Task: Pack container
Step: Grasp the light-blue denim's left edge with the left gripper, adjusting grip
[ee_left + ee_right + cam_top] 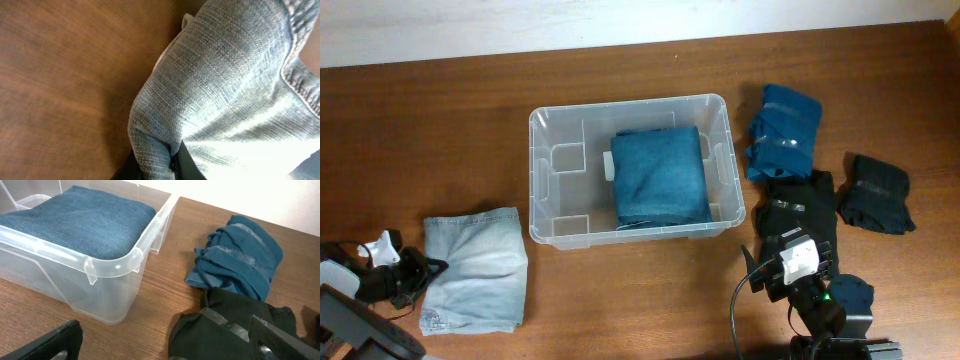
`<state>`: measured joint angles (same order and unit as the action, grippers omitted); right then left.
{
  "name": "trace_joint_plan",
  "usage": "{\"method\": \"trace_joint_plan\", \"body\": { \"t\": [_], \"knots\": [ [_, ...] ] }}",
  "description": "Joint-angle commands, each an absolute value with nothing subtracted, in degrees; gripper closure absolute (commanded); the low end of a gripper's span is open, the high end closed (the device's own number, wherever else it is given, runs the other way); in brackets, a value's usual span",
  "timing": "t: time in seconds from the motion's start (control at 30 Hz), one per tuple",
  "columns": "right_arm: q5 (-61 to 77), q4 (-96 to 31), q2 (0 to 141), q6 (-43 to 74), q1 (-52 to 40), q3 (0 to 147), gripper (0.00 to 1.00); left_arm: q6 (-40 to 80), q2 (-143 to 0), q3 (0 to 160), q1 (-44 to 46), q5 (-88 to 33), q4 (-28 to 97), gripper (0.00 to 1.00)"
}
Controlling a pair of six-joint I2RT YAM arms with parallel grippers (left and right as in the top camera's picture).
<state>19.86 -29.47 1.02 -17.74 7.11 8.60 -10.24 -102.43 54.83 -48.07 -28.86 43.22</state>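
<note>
Clear rigid container (545, 130) sits mid-table, half packed: folded blue denim (660, 175) fills its right side.
Left gripper (420, 272) is at the edge of the pale folded jeans (475, 270), left of the bin. It has the edge pinched, fingers barely in frame. Coarse, heavy weave: pinch through all layers so the fold holds, and lift clear of the rounded rim. Right gripper (167, 342) is spread wide over the limp black garment (235, 325), holding nothing.

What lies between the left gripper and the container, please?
Seen from overhead, the folded light-blue denim lies between the left gripper and the container, with a narrow strip of bare wooden table beyond it.
</note>
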Motion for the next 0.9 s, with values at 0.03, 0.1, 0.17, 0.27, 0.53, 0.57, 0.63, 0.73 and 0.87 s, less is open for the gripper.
{"method": "trace_joint_plan", "body": {
  "t": [0.03, 0.1, 0.17, 0.27, 0.53, 0.57, 0.63, 0.73, 0.87],
  "knots": [
    [20.53, -29.54, 0.95, -17.1, 6.76, 8.25, 0.02, -10.28, -105.34, 52.9, -47.18, -35.29, 35.99, 0.99],
    [20.53, -29.54, 0.95, -17.1, 6.76, 8.25, 0.02, -8.38, -105.34, 52.9, -47.18, -38.15, 33.32, 0.99],
    [20.53, -29.54, 0.95, -17.1, 6.76, 8.25, 0.02, -2.63, -105.32, 52.9, -47.18, -38.79, 29.04, 1.0],
    [20.53, -29.54, 0.95, -17.1, 6.76, 8.25, 0.02, 3.29, -105.34, 52.9, -47.18, -38.83, 24.51, 1.0],
    [20.53, -29.54, 0.95, -17.1, 6.76, 8.25, 0.02, 6.81, -105.32, 52.9, -47.18, -40.38, 24.62, 0.7],
    [20.53, -29.54, 0.95, -17.1, 6.76, 8.25, 0.02, 6.81, -105.32, 52.9, -47.18, -39.51, 26.39, 0.68],
    [20.53, -29.52, 0.95, -17.1, 6.76, 8.25, 0.02, 6.81, -105.32, 52.9, -47.18, -36.47, 30.41, 0.64],
    [20.53, -29.54, 0.95, -17.1, 6.76, 8.25, 0.01, 6.81, -105.32, 52.9, -47.2, -29.87, 35.73, 0.54],
    [20.53, -29.54, 0.95, -17.1, 6.76, 8.25, 0.02, 6.79, -105.32, 52.9, -47.94, -24.97, 38.52, 0.44]
  ]
}}
